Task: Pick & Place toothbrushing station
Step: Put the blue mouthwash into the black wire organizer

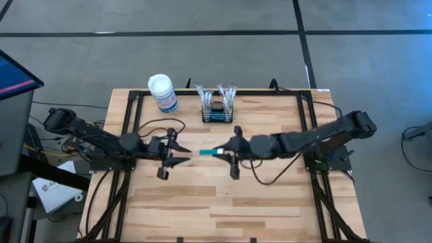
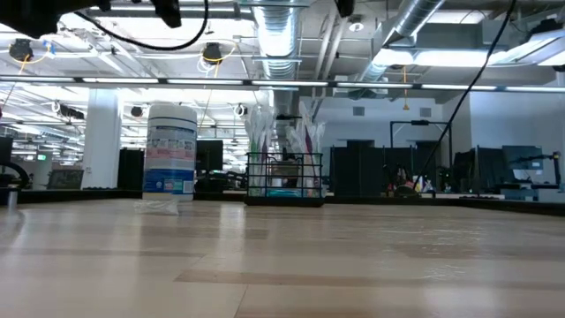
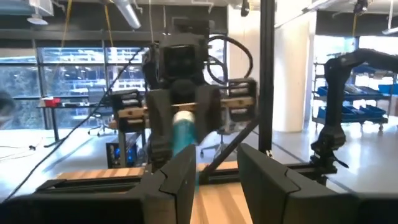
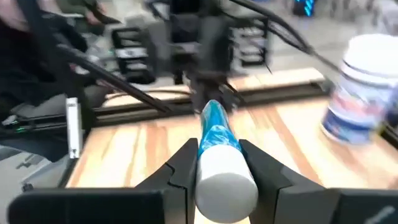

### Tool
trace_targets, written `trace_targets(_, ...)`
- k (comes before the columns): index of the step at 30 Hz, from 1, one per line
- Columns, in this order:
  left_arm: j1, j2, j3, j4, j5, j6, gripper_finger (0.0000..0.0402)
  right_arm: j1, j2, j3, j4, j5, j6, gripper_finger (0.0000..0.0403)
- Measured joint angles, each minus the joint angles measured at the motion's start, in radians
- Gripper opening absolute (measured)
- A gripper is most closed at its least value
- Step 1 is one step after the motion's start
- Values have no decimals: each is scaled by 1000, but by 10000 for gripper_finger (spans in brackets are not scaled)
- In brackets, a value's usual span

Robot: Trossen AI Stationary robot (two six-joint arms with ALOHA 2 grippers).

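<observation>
A blue tube with a white cap (image 1: 210, 151) hangs over the middle of the table, with my right gripper (image 1: 228, 152) shut on it. My left gripper (image 1: 182, 152) faces it from the table's left, open, just short of the tube's blue end and holding nothing; its wrist view shows the tube (image 3: 184, 134) ahead of the fingers. The toothbrushing station, a black wire-mesh basket (image 1: 218, 108) with several pale things standing in it, rests on its bottom at the table's far edge, also seen in the low view (image 2: 284, 179). My right gripper pinches the tube's white cap end (image 4: 225, 180) between its two fingers (image 4: 179, 169), one on each side. The fingers come roughly level from the table's right and lie along the tube. Its blue end (image 4: 214, 121) sticks out toward my left gripper, clear of the table.
A round canister with a white lid and blue label (image 1: 163, 92) stands left of the basket at the far edge. A dark frame (image 1: 131, 115) runs along the table's left, right and far sides. Bare wood (image 1: 223, 202) fills the near half.
</observation>
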Motion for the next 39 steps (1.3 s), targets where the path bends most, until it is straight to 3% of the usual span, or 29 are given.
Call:
trace_targets(9,3,-46,-33,-4,1,-6,112,-135,29,248,-529,-13,111,81)
trace_targets(22,2,-46,-33,0,1,0,112,-392,67,447,-847,-191,103,81)
trace_targets(28,7,-46,-32,6,-62,80,112,-479,200,638,-1014,-247,16,81)
trace_targets(39,82,-46,-33,8,-107,158,112,-590,558,1185,-1388,-283,-174,81)
